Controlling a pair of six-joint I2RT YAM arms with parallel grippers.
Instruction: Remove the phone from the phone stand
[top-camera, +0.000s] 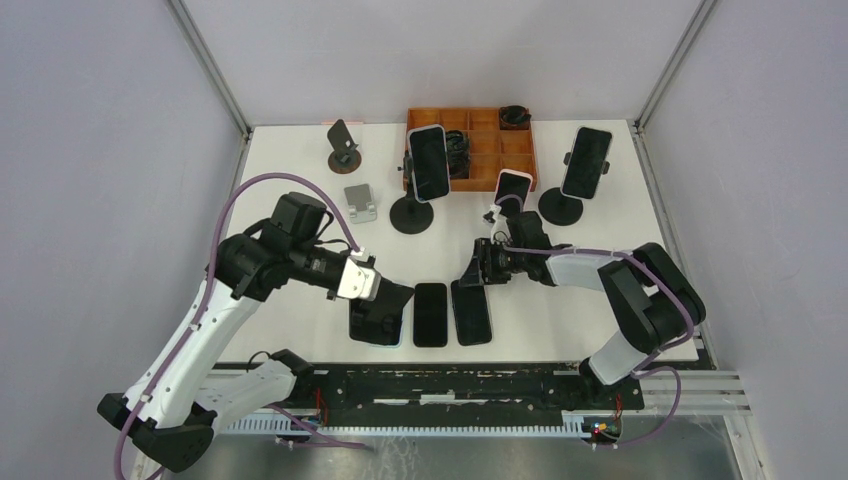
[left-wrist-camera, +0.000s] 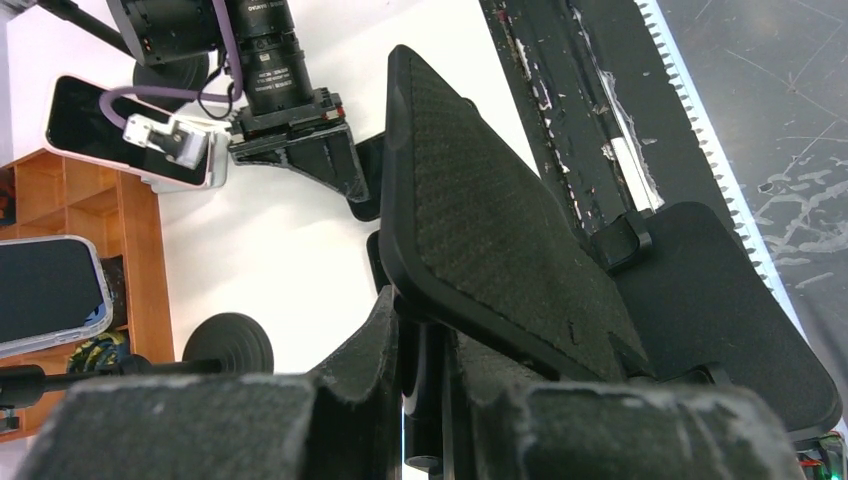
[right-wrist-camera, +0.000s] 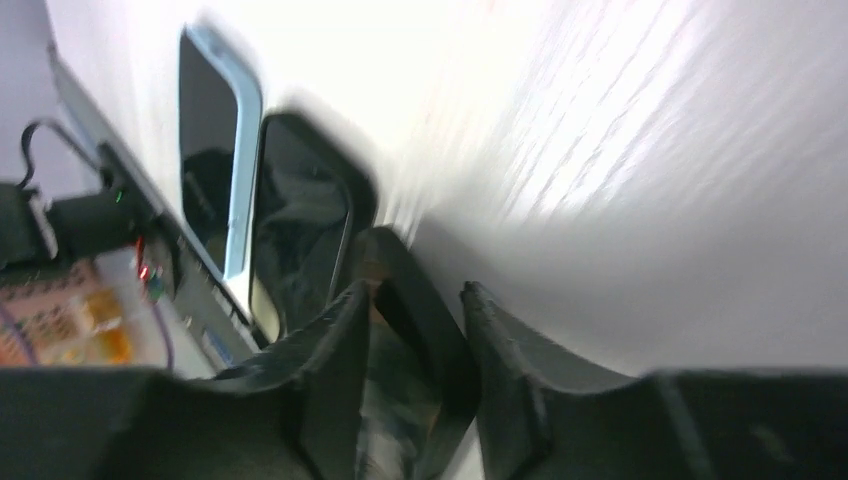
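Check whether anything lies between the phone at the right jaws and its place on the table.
Nothing visible does. The phone already lies on the table beside a black phone, its far end between the jaws of the right gripper. The black plate in the left gripper hangs at the row's other end.

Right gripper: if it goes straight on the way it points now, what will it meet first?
Most likely the black phone at the right end of the row: its corner sits between the open fingers of the right gripper. Next beyond lies the middle phone, though depth is unclear.
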